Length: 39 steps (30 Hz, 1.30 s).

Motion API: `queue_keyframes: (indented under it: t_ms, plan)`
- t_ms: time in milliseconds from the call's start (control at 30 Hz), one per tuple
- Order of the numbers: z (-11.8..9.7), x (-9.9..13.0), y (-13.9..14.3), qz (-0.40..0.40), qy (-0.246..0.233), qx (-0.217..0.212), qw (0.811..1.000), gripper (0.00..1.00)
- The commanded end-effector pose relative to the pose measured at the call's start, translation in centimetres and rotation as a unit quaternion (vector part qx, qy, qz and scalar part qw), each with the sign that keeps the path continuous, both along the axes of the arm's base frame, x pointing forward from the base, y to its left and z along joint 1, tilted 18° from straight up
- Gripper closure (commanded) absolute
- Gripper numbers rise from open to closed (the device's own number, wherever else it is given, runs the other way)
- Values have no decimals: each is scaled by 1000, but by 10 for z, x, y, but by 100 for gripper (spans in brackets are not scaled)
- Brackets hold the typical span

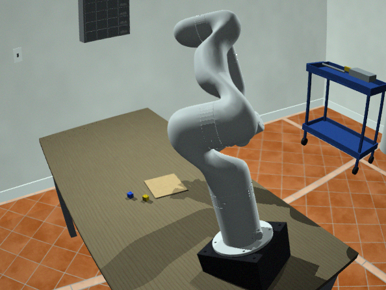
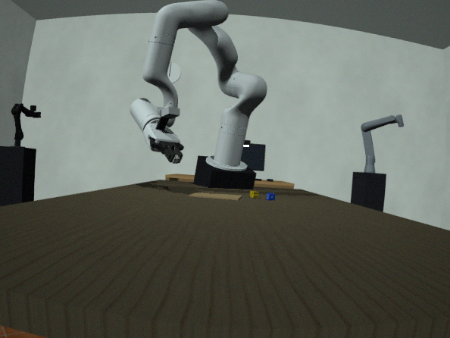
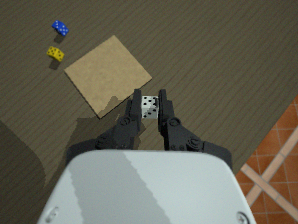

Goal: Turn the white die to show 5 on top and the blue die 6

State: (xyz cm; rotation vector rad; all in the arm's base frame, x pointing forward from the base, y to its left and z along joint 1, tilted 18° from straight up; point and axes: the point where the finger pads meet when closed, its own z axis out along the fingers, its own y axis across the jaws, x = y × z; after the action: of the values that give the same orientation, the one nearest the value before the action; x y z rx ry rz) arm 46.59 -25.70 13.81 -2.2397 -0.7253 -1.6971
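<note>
My gripper is shut on the white die and holds it high above the table, tilted. Two dotted faces of the white die show between the fingers in the wrist view. In the top view the gripper is hidden behind the arm. The tan mat lies flat on the table with no die on it. The blue die and the yellow die lie apart on the table beside the mat.
The wooden table carries the arm's black base. The arm's shadow falls across one corner of the mat. A blue cart stands on the tiled floor beyond the table.
</note>
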Motion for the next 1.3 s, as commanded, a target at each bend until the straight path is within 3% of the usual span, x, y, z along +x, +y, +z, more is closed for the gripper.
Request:
queue_keyframes:
  t_ms: [0, 300, 633, 1033, 1267]
  plan:
    - [-1, 0, 0, 9, -44, 26, 999, 85]
    - [-2, 0, 0, 10, -45, 27, 999, 85]
    - [-19, 6, 2, 12, -45, 27, 999, 85]
    - [-61, 20, 5, 12, -45, 27, 999, 85]
    - [-71, 23, 6, 12, -45, 27, 999, 85]
